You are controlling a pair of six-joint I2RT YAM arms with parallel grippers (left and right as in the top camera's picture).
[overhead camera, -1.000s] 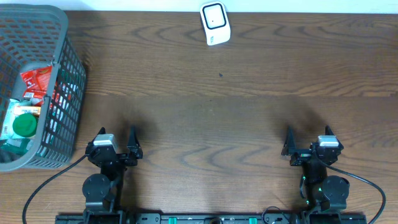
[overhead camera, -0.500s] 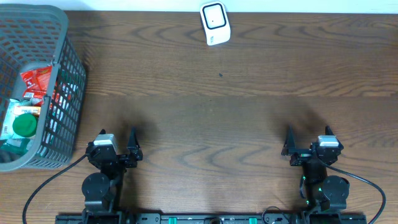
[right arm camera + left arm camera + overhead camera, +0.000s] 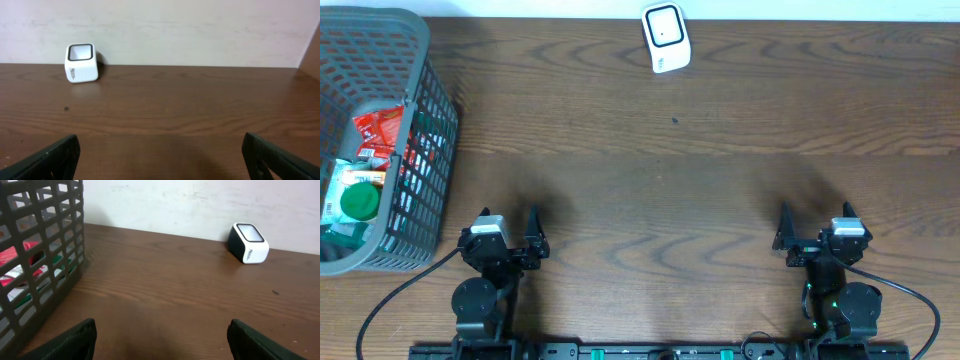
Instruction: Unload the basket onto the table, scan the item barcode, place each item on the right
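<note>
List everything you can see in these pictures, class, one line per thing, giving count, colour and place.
table: one, brown wood, under everything.
basket: one, grey mesh, far left of the table.
red packets: a few, exact count unclear, red, inside the basket.
green-lidded container: one, white with a green lid, inside the basket.
scanner: one, white with a black-framed pale window, far edge near the middle.
left gripper: one, black, near edge on the left, open and empty.
right gripper: one, black, near edge on the right, open and empty.
</note>
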